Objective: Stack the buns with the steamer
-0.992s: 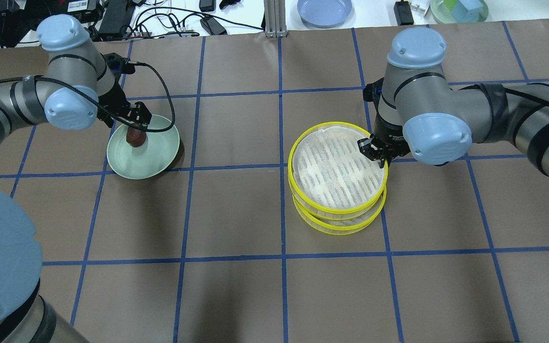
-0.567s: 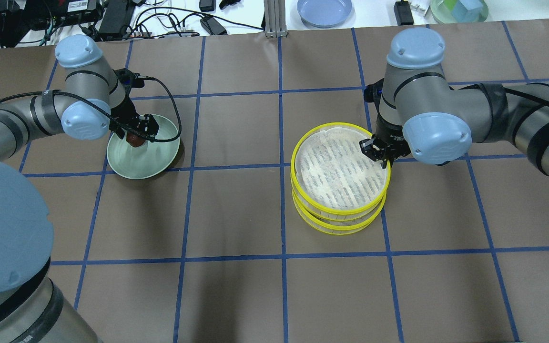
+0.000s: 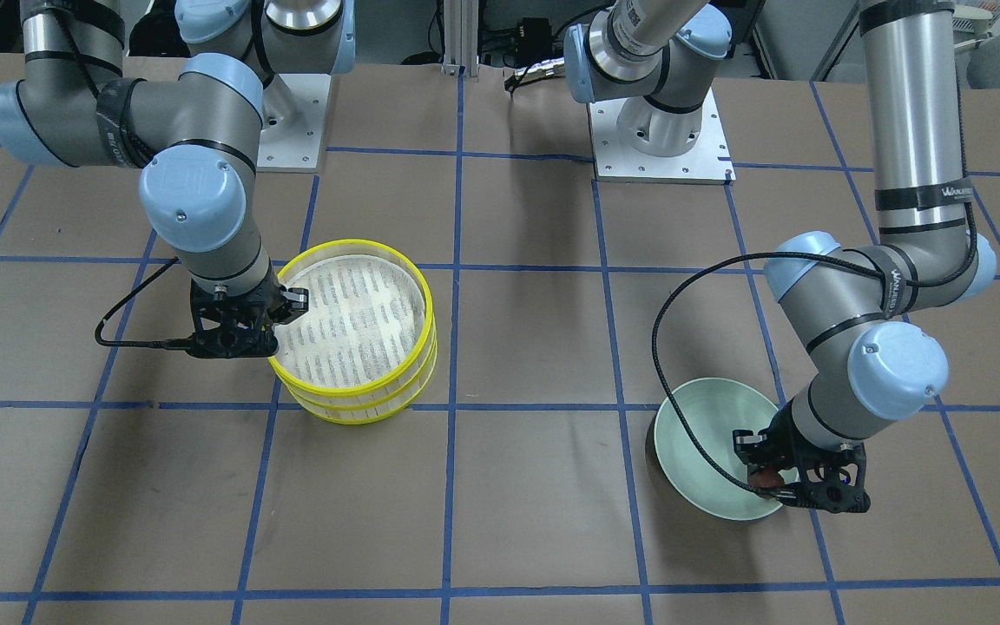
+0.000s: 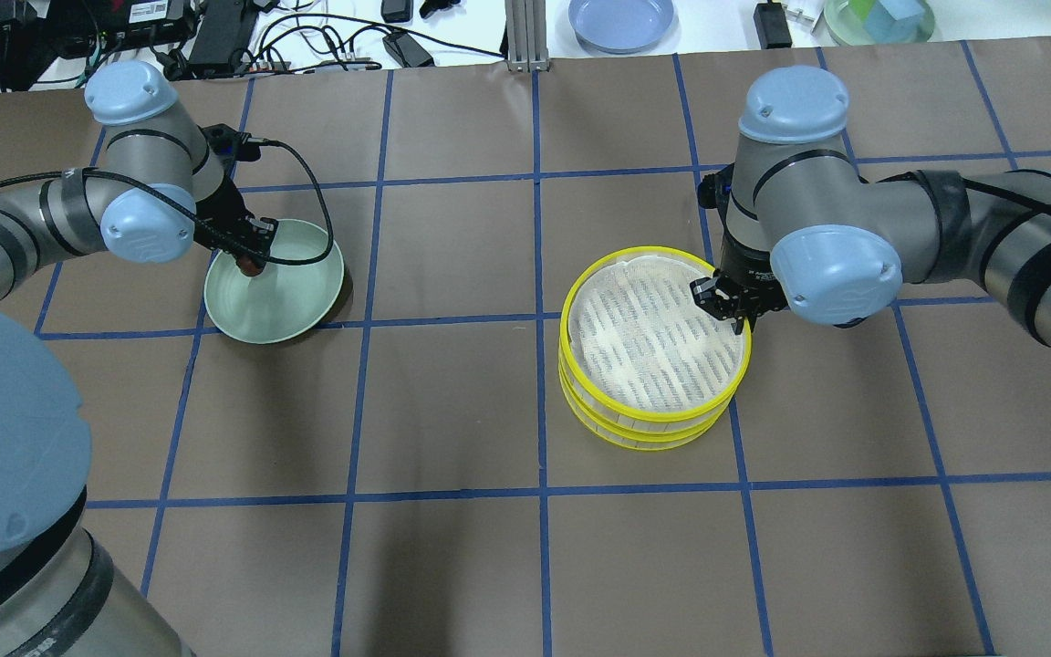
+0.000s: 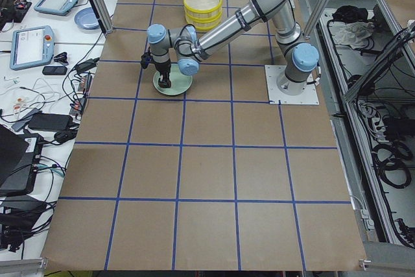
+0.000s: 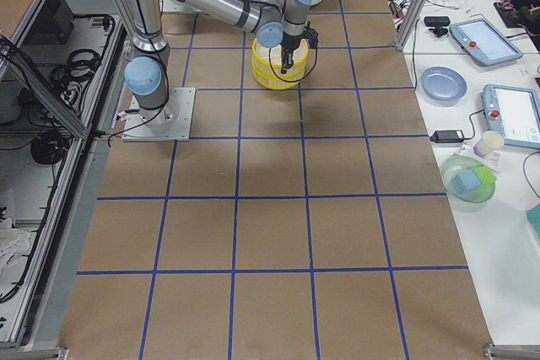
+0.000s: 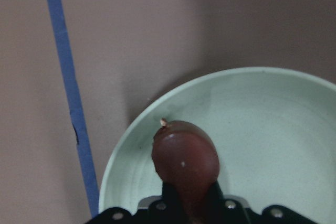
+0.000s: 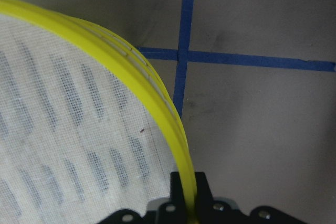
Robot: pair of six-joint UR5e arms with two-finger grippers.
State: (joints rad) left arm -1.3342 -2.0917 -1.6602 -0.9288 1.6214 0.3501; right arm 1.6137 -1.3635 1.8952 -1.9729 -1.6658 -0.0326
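My left gripper point(image 4: 248, 255) is closing on the dark reddish-brown bun point(image 7: 185, 161), low over the far-left part of the pale green plate point(image 4: 288, 301). The bun also shows in the front-facing view point(image 3: 765, 477). The steamer is two stacked yellow-rimmed trays with a pale mesh floor. My right gripper point(image 4: 728, 306) is shut on the yellow rim point(image 8: 181, 156) of the top tray point(image 4: 653, 338), which sits slightly offset on the lower tray point(image 4: 644, 431). The cream-white bun is hidden or out of view.
A blue plate point(image 4: 621, 20) and a green bowl with cubes point(image 4: 879, 18) stand on the white bench beyond the table's far edge. Cables and power bricks point(image 4: 215, 36) lie at the far left. Blue tape lines grid the brown table.
My left gripper moved down to the brown bun on the plate. My right gripper held the top tray nearly still.
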